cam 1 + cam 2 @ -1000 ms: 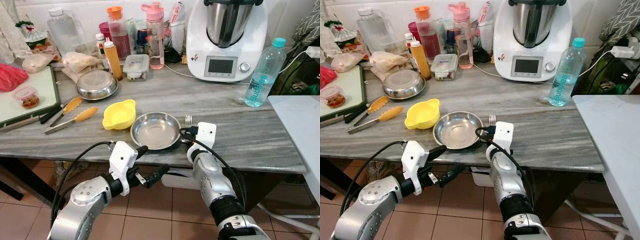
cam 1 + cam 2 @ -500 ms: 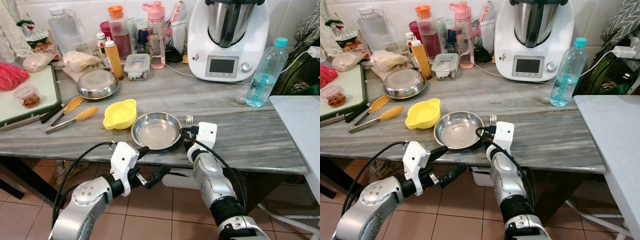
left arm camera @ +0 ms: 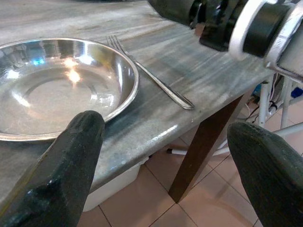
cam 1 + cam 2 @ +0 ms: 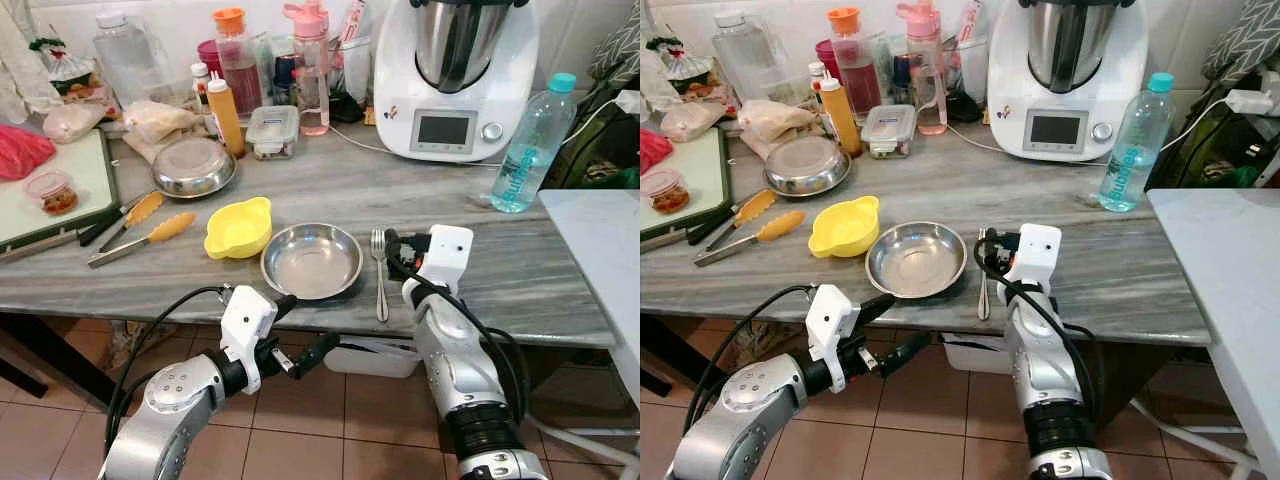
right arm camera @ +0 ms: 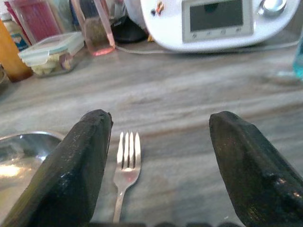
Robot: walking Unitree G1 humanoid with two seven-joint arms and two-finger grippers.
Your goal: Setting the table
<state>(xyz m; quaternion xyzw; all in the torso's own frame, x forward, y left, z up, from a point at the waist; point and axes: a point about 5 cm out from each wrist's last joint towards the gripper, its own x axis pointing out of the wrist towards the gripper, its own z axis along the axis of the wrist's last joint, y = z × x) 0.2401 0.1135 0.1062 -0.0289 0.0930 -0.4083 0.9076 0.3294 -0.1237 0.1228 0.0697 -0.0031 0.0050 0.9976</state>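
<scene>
A steel fork (image 4: 381, 285) lies flat on the grey marble counter (image 4: 520, 270), just right of a round steel plate (image 4: 312, 260), tines pointing away from me. My right gripper (image 4: 398, 246) hovers open just right of the fork's tines; in the right wrist view the fork (image 5: 127, 163) lies on the counter between the spread fingers (image 5: 85, 161), untouched. My left gripper (image 4: 303, 325) is open at the counter's front edge, in front of the plate (image 3: 57, 90). A yellow bowl (image 4: 238, 228) sits left of the plate.
Yellow-tipped tongs (image 4: 140, 235) and a second steel plate (image 4: 194, 167) lie further left. Bottles, a food box and a white kitchen machine (image 4: 450, 80) line the back. A water bottle (image 4: 530, 145) stands at right, beside a white table (image 4: 600, 250).
My right gripper has shifted to the right, off the fork, which now lies in full view beside the plate. The left arm has stayed put.
</scene>
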